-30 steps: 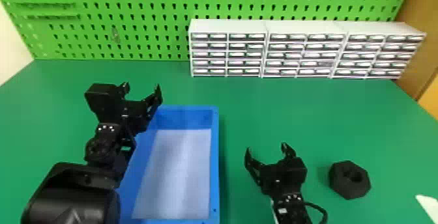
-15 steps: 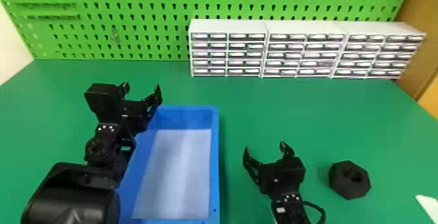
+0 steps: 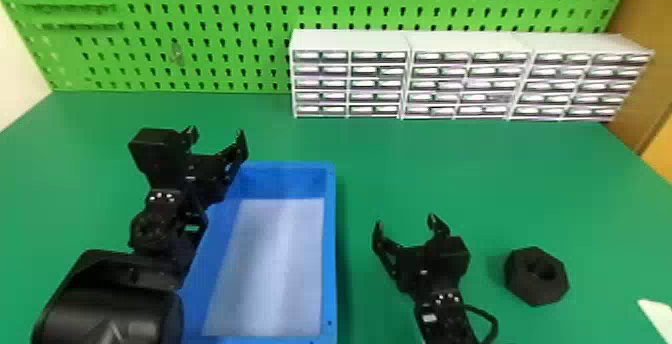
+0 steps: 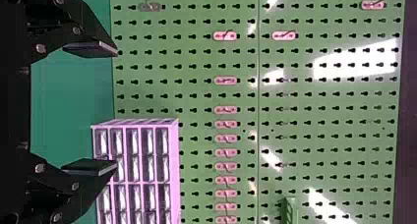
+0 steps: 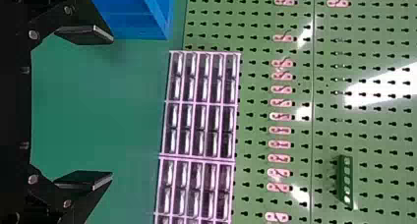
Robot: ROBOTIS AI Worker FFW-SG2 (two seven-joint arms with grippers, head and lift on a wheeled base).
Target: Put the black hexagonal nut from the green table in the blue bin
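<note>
The black hexagonal nut (image 3: 536, 276) lies flat on the green table (image 3: 475, 168), to the right of my right gripper (image 3: 407, 224) and apart from it. That gripper stands open between the blue bin (image 3: 330, 248) and the nut. Its spread fingers also show in the right wrist view, the right gripper (image 5: 84, 107) holding nothing, with a corner of the blue bin (image 5: 157, 13) beyond. My left gripper (image 3: 217, 136) is parked open by the bin's far left corner. In the left wrist view the left gripper (image 4: 90, 108) has nothing between its fingers.
White drawer cabinets (image 3: 410, 43) stand along the table's back, before a green pegboard (image 3: 210, 38). The left arm (image 3: 115, 298) reaches over the bin's left wall. A white object (image 3: 657, 315) lies at the right edge, near the nut.
The right gripper has shifted very slightly to the left and away from the nut. The left arm, the bin and the nut have kept their places.
</note>
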